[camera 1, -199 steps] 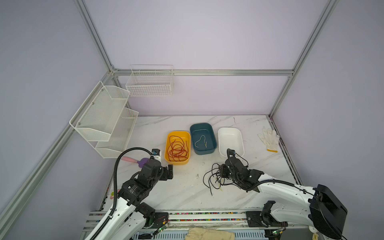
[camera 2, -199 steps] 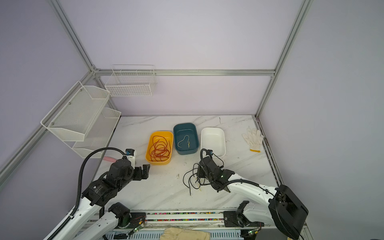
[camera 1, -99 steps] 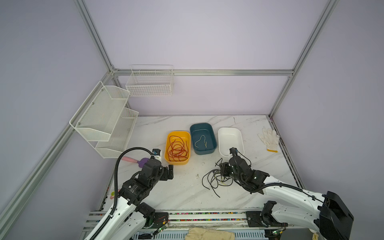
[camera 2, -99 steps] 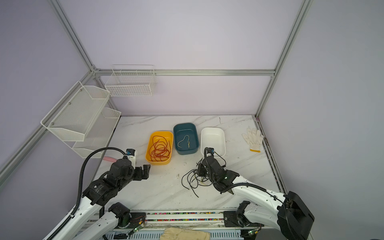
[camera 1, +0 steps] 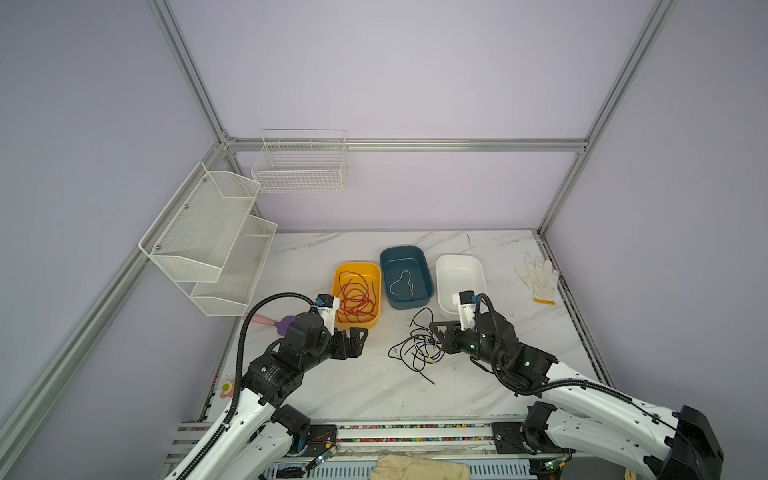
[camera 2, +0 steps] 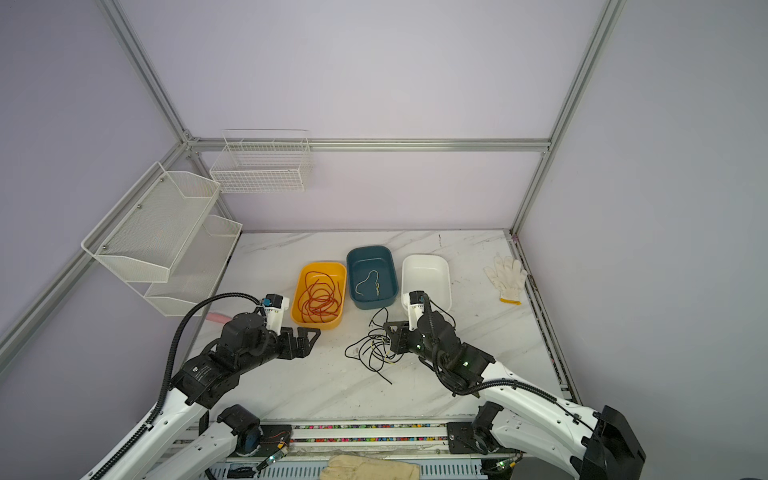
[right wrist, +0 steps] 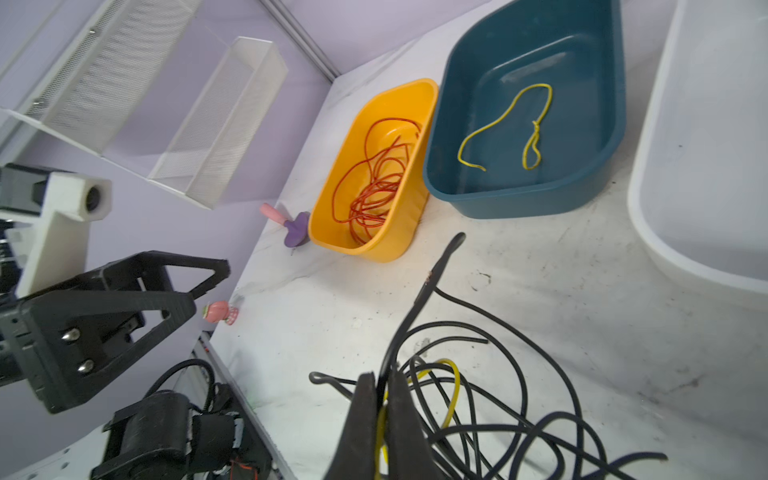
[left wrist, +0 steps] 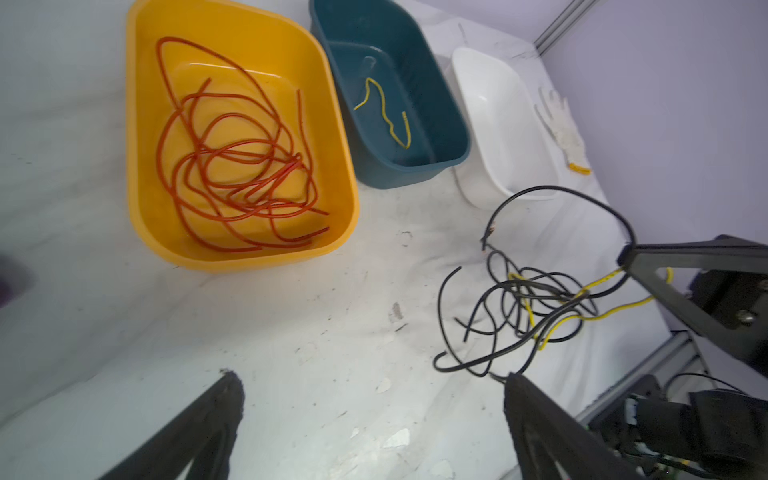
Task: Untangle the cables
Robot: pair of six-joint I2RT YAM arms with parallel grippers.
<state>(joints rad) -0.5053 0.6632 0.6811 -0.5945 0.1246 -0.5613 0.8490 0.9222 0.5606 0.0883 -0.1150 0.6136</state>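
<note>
My right end effector [right wrist: 380,380] is closed completely on a yellow cable [right wrist: 459,386]. A black cable [right wrist: 432,282] also comes out from between the shut tips and rises in an arch. Both belong to the tangle [camera 1: 415,351] of thin, smooth black and yellow cables, which lies on the bench [camera 1: 332,382] to the right of the yellow tub [camera 1: 356,264] and nearer to me.

My left end effector [left wrist: 372,384] is opened wide and holds nothing. It hangs over the bench just in front of the yellow tub.

The small white print [camera 2: 202,371] on my left arm is too small to read.

The yellow tub is glossy plastic with rounded corners, and the red-orange cables [camera 1: 356,297] lie in it in loose loops. Just beside it stands a teal tub [camera 1: 403,248] of the same shape, with one knotted yellow piece [right wrist: 536,124] inside. A white tub [camera 1: 459,257] stands beyond the teal one. The bench is white marbled stone with dark scuffs.
</note>
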